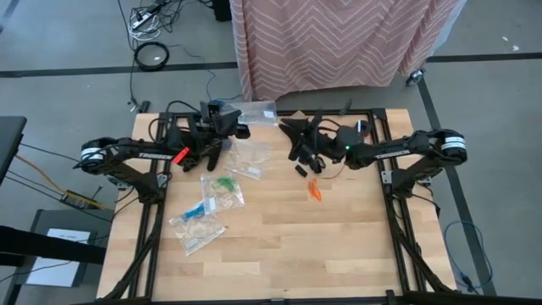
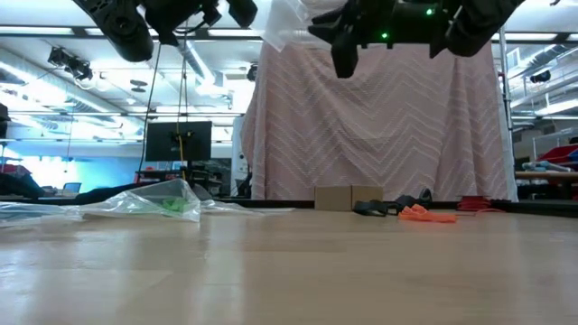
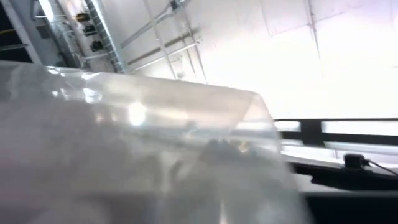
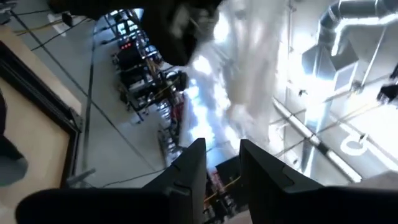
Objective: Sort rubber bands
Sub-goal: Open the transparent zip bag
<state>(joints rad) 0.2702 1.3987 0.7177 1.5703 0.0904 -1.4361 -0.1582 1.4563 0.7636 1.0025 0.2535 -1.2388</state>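
High view, looking straight down on your worktop (image 1: 339,229): the rubber bands lie in several places. An orange cluster (image 1: 314,190) rests loose on the bare wood right of centre; in the low view the same orange bands (image 2: 424,214) sit on the far right of the surface, just beside a small dark heap (image 2: 375,208) that may be black bands, though you cannot tell for certain. Green bands (image 1: 223,183) show inside a clear zip bag (image 1: 222,191) left of centre, and blue bands (image 1: 199,209) show inside another clear bag (image 1: 196,227) nearer to you on the left. A third bag (image 1: 247,159) lies farther back, near the middle; its contents are too pale to read.

Your left gripper (image 1: 227,124) is raised above the far edge of the worktop, left of centre. Its fingers are pressed together on a clear plastic bag (image 1: 254,111) that hangs between the two arms; in the left wrist view that bag (image 3: 137,149) fills most of the frame.

Your right gripper (image 1: 298,135) is also raised, right of centre and close to the left one. In the right wrist view its two dark fingers (image 4: 189,168) stand slightly apart with a narrow gap between them, pointing toward the hanging bag (image 4: 249,74); you cannot tell whether anything is pinched there.

Beyond the far edge stands a pink zigzag-patterned cloth (image 1: 339,42).
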